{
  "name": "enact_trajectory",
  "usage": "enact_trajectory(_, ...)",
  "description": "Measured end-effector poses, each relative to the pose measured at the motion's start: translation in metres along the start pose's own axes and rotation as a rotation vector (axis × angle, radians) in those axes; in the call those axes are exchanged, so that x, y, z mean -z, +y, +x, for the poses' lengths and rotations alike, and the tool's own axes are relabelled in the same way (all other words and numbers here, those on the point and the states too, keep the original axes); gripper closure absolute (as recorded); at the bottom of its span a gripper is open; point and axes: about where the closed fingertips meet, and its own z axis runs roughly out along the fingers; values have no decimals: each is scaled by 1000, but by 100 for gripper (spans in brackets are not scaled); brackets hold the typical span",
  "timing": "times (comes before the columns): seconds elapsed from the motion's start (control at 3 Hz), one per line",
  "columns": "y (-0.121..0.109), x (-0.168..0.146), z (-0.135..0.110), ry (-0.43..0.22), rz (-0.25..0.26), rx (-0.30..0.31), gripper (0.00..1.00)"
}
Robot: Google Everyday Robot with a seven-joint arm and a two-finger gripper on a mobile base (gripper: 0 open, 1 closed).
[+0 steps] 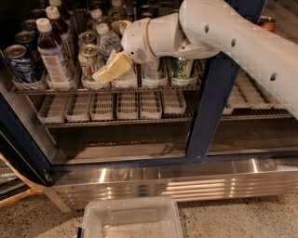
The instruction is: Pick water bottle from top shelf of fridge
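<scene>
- Big dark-blue-framed drinks fridge (205, 116).
- Uppermost wire shelf (46, 89): pale plastic lane trays (125, 84) holding cans (181, 67) and bottles (51, 58).
- Tan gripper (111, 69) at that shelf's front edge; open.
- Clear ribbed white-capped water bottle (110, 42) stands just behind it, in its tray.

Gripper (108, 70) sits at front of top shelf (186, 87), masking lower half of water bottle (109, 42); I can't tell whether they touch. Arm (223, 32) hides tops of two cans (180, 69) & exits at rt edge. Rear-row bottles (116, 7) cropped at top edge, labels too small to read. Clear bin (130, 218) cut by bottom edge. Fridge (205, 116) upper part out of frame.
</scene>
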Motion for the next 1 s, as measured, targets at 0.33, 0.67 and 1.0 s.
enact_trajectory(0.33, 28, 18, -3, 19, 16, -58, 0)
enact_trajectory(0.67, 53, 39, -5, 26, 14, -100, 0)
enact_trajectory(1.0, 68, 43, -7, -24, -30, -137, 0)
